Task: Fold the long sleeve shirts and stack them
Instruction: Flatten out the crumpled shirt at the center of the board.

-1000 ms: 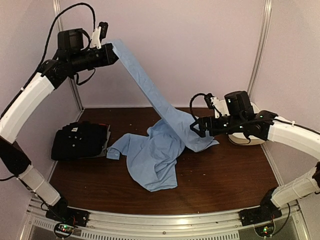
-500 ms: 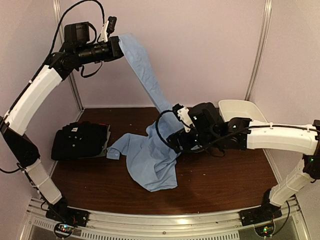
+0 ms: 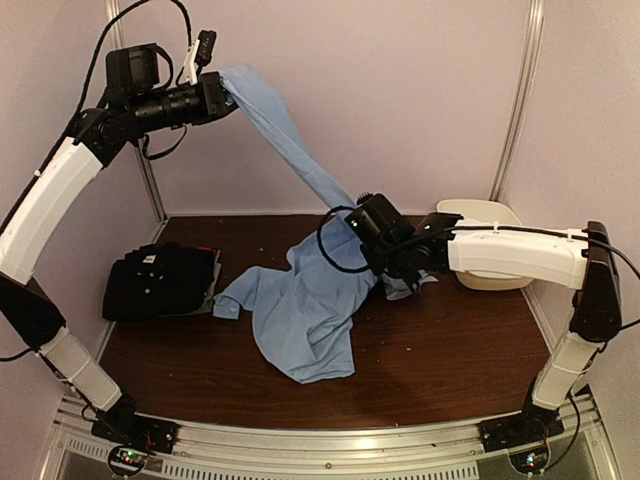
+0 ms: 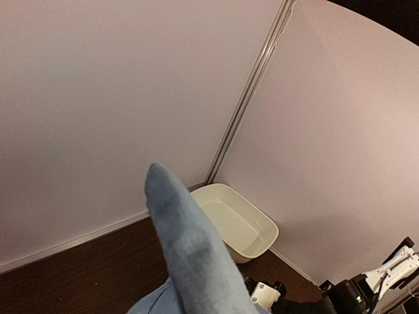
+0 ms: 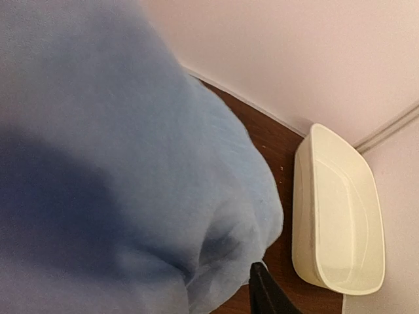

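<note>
Table [image 3: 450, 350]: dark brown wood, closed in by pale walls on three sides; both shirts and the tub rest on it.

Light blue shirt [image 3: 300, 315]: the body lies crumpled and unfolded near the middle of the table, with a sleeve's cuff turned toward the black shirt. One long sleeve runs up and back from the heap as a slanting band, all the way to the raised left arm.

Black shirt [image 3: 160, 280]: folded into a compact block at the left edge of the table, white buttons and a small white label facing up. It lies just beside the blue shirt's cuff – whether the two touch is hard to tell.

White tub [image 3: 495, 215]: oval plastic, in the far right corner behind the right arm, apart from the blue cloth.

Left gripper [image 3: 226, 84]: held high near the back wall, jaws pinching the end of the blue sleeve. Its wrist view shows the cloth rising into the lens, with the tub far below.

Right gripper [image 3: 378, 268]: low over the table, pushed into the blue cloth where the sleeve meets the heap. Blue fabric fills most of its wrist view and one dark fingertip [image 5: 265, 294] shows at the bottom edge – whether the jaws are spread or pressed together cannot be told.
</note>
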Robot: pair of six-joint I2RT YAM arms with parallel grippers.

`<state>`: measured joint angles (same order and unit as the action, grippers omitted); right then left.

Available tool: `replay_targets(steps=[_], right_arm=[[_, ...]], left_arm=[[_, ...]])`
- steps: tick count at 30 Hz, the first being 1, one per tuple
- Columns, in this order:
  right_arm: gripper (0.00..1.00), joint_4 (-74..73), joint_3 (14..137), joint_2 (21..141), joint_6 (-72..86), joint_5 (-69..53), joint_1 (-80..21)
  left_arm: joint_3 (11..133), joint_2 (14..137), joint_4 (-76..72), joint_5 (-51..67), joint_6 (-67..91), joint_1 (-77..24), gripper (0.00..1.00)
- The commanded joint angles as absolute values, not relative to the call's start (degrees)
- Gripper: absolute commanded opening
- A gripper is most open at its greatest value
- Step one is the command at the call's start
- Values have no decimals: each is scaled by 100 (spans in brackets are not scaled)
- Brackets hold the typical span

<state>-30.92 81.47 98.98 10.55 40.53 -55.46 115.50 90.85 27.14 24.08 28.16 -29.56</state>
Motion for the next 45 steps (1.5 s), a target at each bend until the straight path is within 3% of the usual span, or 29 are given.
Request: replay_targets(steps=[1,7,12,16,26,31,37,41,42,45], right_arm=[[32,-3630,8394,9159,1025,4688,-4597],[23,-3183,8624,8183,427,3498,-3485],[20,-3343,8676,8083,171,2855,-2993],[20,-3265,8212,7994,215,2359,-2700],[12,-3314,7676,8016,246,1716,-2352],[7,-3380,7720,7996,440,1618,-2221],[6,-3579,7291,7563,970,872,-2215],[18,-3743,6619,7018,1450,456,-2215],[25,-3818,6460,6889,1620,362,-2215],[58,-3971,6019,6458,2111,-213,-2215]], left_arm=[[11316,8701,2486,2298,2610,-2819,0],[11119,8450,2376,2625,2305,-2813,0],[10501,8241,2078,3576,2340,-2934,0],[9760,8050,2059,3666,1975,-3467,0],[9035,7784,2064,2596,1903,-3603,0],[8982,7778,1807,3607,1866,-3766,0],[8803,7648,1777,3573,1701,-4164,0],[8734,7503,1777,3615,1460,-4583,0],[8733,7480,1802,3608,1394,-4731,0],[8704,7422,1954,3394,1277,-5161,0]])
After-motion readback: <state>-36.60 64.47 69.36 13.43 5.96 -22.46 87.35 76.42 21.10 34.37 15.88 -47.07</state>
